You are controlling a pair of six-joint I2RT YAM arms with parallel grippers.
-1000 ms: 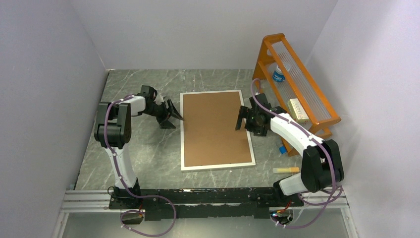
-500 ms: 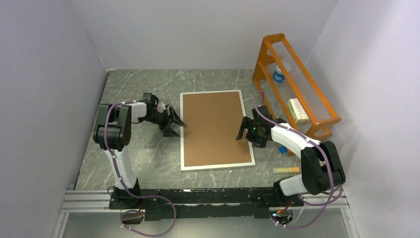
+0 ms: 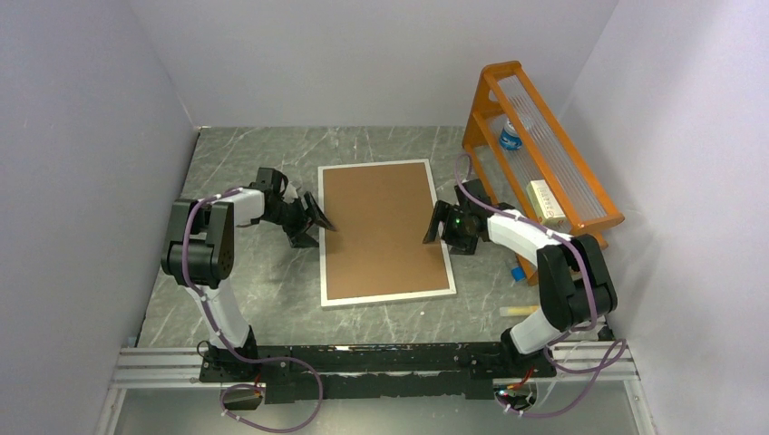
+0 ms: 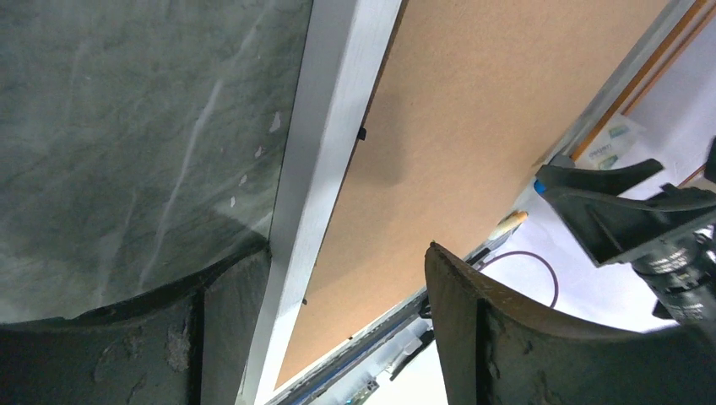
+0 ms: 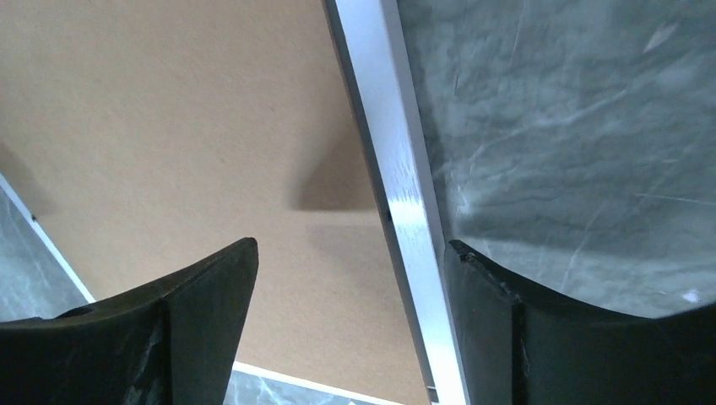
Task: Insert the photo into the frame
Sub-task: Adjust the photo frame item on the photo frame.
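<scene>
Lying on the bench: the frame (image 3: 388, 298), flat and face down between the two arms, long sides running away from the bases, near end skewed slightly to the right
Filling the frame: brown backing board (image 3: 383, 231), inside the narrow white-silver border
Bench (image 3: 245, 154): grey marbled top
Left claw (image 3: 316, 228): at the frame's left long edge, about halfway along, jaws well apart, holding nothing
Left wrist view: one finger (image 4: 169, 337) low on the bench side just beside the white border, the other (image 4: 507, 337) over the board, the border running between them
Right claw (image 3: 435, 227): at the frame's right long edge, opposite the left claw, jaws spread wide, nothing gripped
Right wrist view: one finger (image 5: 203, 287) over the board, the other (image 5: 498, 295) over bare bench, the silver border between them
Contact: cannot tell whether any finger touches the frame
Right of the frame: orange rack (image 3: 580, 195) along the right wall, with a bottle (image 3: 511, 138) and a small box (image 3: 544, 201) in it
Near right: yellow stick (image 3: 524, 311) on the bench, apart from the frame
</scene>
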